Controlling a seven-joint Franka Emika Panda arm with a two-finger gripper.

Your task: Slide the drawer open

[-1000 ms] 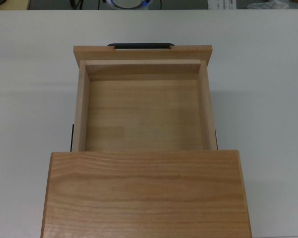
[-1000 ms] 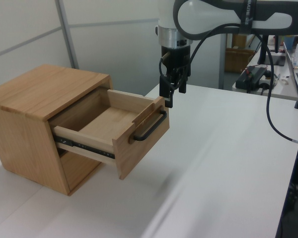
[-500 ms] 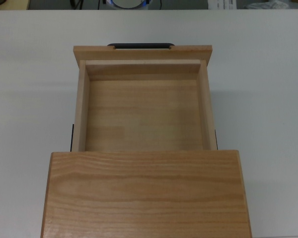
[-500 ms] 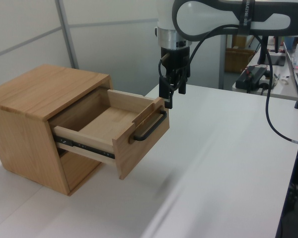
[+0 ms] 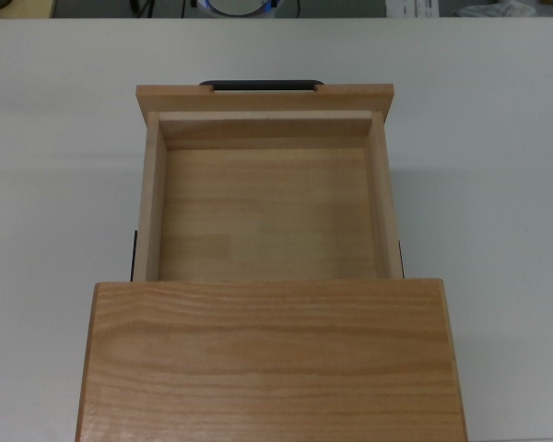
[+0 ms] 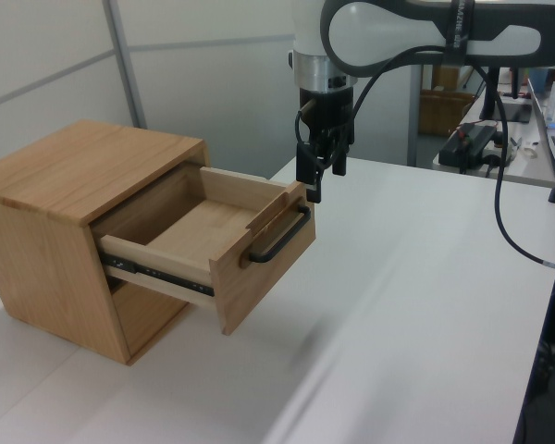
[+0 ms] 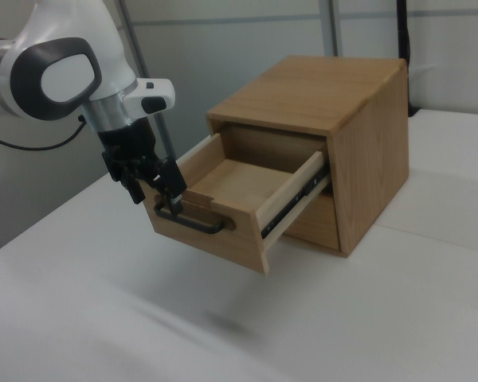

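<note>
1. Top view shows us the drawer [image 5: 265, 198] drawn well out of the cabinet [image 5: 269, 359] on the white surface [image 5: 498, 166].
2. We see the hand [image 6: 313, 178] well clear of the handle [image 6: 279, 240], up and out in front of the drawer in the left view.
3. We see that it grips nothing.
4. We judge the pull axis runs away from the cabinet.
</note>
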